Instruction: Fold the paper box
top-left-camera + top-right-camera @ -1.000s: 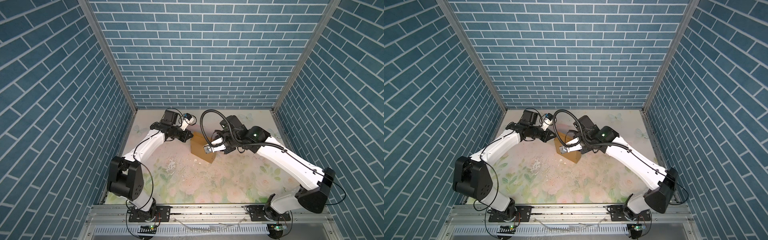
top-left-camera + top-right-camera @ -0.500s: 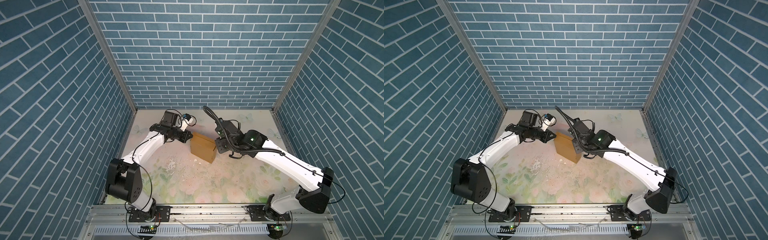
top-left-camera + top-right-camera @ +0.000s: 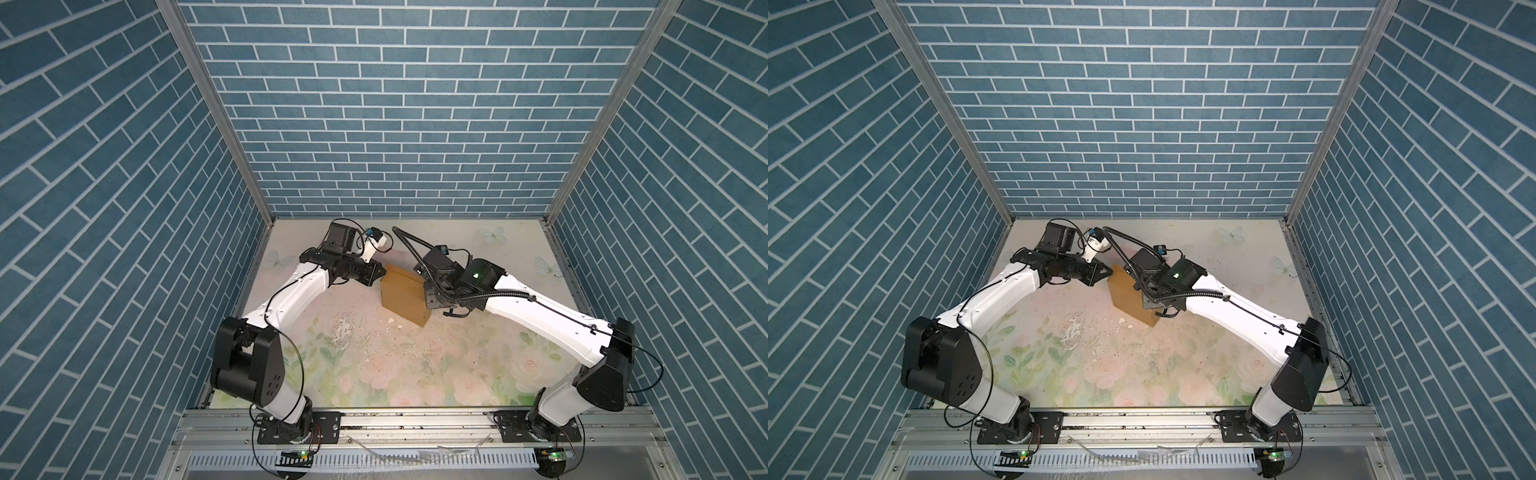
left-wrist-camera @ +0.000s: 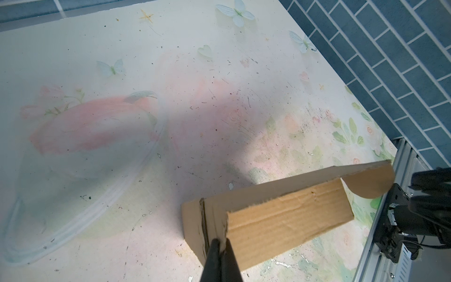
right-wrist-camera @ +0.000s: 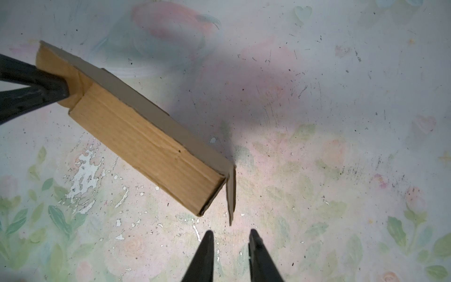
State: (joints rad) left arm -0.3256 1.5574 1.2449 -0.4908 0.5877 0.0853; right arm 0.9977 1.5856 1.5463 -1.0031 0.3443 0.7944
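Observation:
The paper box (image 3: 405,299) (image 3: 1130,296), brown cardboard folded into a long block, lies on the floral table in both top views. My left gripper (image 3: 380,272) (image 4: 220,244) is shut on a cardboard tab at the box's left end. In the left wrist view a rounded tab (image 4: 371,183) sticks out at the far end. My right gripper (image 5: 230,235) is at that far end, jaws open with only table between them. A loose end flap (image 5: 231,195) stands edge-on just ahead of its fingertips, not touching them. The box (image 5: 146,139) runs away from it to the left fingers (image 5: 48,90).
Worn white flaking patches (image 3: 345,328) mark the mat in front of the box. Blue brick walls close in the table on three sides. A metal rail (image 3: 415,419) runs along the front edge, carrying both arm bases.
My right gripper has come off the top of the box and moved to its right end, with the jaws a little narrower. The left gripper has kept its hold and place.

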